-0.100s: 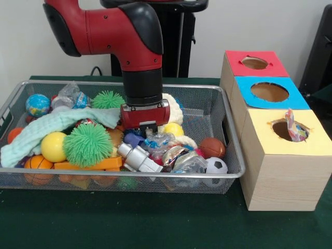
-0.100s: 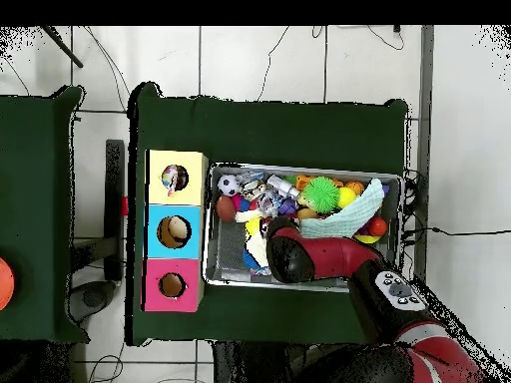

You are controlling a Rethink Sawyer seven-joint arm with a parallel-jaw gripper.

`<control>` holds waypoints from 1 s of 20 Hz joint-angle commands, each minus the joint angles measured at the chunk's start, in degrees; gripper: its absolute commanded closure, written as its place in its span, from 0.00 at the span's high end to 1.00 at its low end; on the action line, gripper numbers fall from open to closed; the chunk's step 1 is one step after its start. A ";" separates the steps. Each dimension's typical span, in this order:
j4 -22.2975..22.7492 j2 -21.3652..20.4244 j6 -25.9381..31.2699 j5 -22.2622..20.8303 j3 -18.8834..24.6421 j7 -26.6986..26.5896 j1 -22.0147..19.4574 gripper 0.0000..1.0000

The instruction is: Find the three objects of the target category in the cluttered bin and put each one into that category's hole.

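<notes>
The gripper (image 1: 148, 127) is buried in the clutter at the middle of the wire bin (image 1: 228, 174); whether its claw is apart or together, I cannot tell. 1 crinkly wrapper (image 1: 294, 127) already pokes from the yellow box (image 1: 290, 155). At the gripper's 5 o'clock lie more clear packets (image 1: 189, 162): light, soft and slippery, probably best pinched at a bunched fold.

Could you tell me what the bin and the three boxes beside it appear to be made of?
The bin looks like silvery metal wire mesh: fine see-through walls under a solid rim. The three boxes seem to be pale wood or wood-look board, with visible grain on the sides; their tops carry matte red, blue and yellow faces, possibly paint or paper.
</notes>
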 commanded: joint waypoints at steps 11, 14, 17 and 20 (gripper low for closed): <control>1.93 -10.92 23.42 0.81 4.89 -6.33 -9.30 0.00; -0.19 -9.27 24.68 -0.36 7.22 -7.87 -11.41 0.00; -3.17 -6.26 25.24 -1.66 9.17 -9.12 -12.81 0.00; -5.81 -3.36 25.09 -2.93 10.78 -9.70 -13.80 0.00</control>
